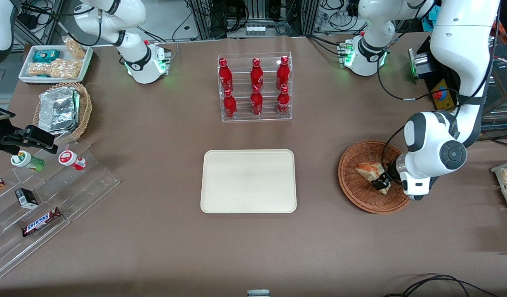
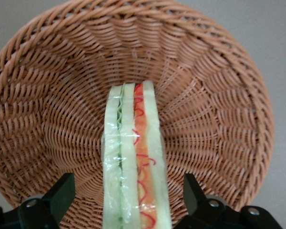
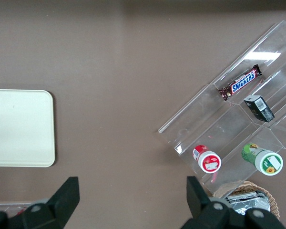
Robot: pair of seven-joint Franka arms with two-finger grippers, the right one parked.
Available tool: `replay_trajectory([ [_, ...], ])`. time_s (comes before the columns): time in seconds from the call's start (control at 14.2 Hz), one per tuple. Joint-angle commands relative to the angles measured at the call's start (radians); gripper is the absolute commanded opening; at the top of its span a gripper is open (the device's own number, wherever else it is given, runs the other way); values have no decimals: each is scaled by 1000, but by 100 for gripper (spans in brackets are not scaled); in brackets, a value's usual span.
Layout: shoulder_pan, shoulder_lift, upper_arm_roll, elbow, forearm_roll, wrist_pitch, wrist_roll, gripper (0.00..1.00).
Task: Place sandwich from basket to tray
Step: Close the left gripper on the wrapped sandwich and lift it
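step: grasping the sandwich [image 2: 133, 157] in the basket [image 1: 352, 187]; lift and carry to the tray [image 1: 248, 181] not yet done.
my claw: claw [image 2: 128, 200] still above the basket, coming down, jaws wide apart, one finger on each side of the sandwich, visible gaps both sides, so nothing held yet.
sandwich: standing on edge in the basket bowl, wrapped in clear film, green filling layer toward one finger [image 2: 57, 198], orange layer toward the other; front view shows it right at my claw [image 1: 381, 183].
tray: bare, on the desk [image 1: 154, 247], well apart from the basket toward the parked arm's end.
how to close: looks fairly centred; close slowly so both pads meet the bread faces together, else it tips or slides on the wicker.
squeeze: my guess is soft bread, slippery film; firm enough to hold, not enough to crush the filling.
depth: grip low enough to catch the thick part, not just the thin edge, without jamming fingertips into the weave.
lift: straight up to clear the basket rim before moving sideways.
risk: film slipping, wedge rotating in the grip.
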State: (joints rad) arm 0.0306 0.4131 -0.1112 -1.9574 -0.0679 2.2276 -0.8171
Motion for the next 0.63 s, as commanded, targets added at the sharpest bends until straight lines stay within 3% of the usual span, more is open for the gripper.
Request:
replay_trajectory([
  [0.0,-8,-16,-7,-35,2,20,-19,100],
  [0.14,-8,-14,-21,-57,2,20,-19,100],
  [0.21,-8,-14,-22,-58,0,17,-19,90],
  [0.35,-6,-19,-22,-58,-4,6,-23,30],
  [0.42,-5,-17,-22,-54,-6,6,-7,8],
  [0.56,-4,-19,-22,-26,-12,3,-7,4],
])
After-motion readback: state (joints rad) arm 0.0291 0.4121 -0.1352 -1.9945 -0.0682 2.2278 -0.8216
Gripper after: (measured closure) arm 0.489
